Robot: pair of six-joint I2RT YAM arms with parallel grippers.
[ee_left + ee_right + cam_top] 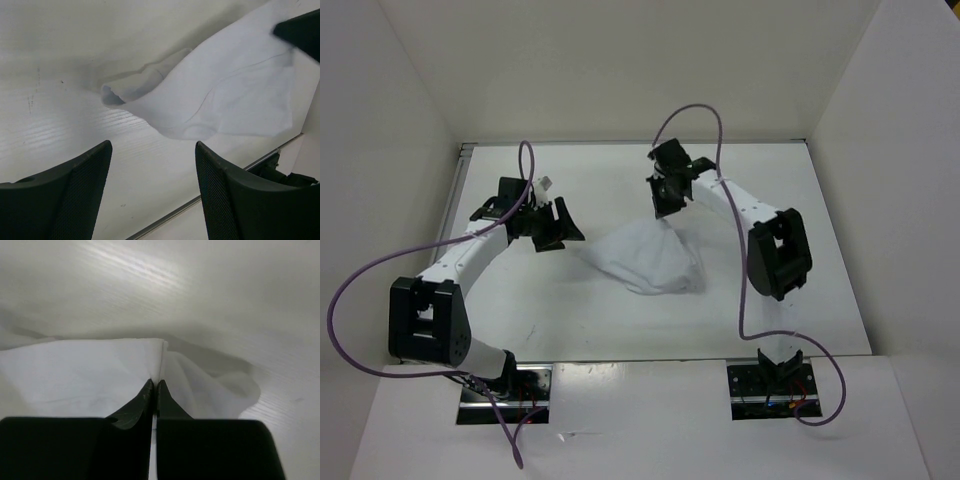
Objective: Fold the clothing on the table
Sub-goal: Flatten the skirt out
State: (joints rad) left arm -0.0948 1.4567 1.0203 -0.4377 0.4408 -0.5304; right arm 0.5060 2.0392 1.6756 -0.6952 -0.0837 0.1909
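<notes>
Clothing (645, 262) heaped mid-table (820, 260), its raised corner pinched between the closed jaws of the right gripper (155, 386) at the heap's 12 o'clock. Left gripper (558, 228), at 9 o'clock, gapes wide and empty. The clothing's underside folds are hidden.

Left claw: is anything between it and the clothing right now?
Nothing visible. The left claw is open, with only bare table between it and the clothing; the right claw pinches the clothing's far side.
</notes>
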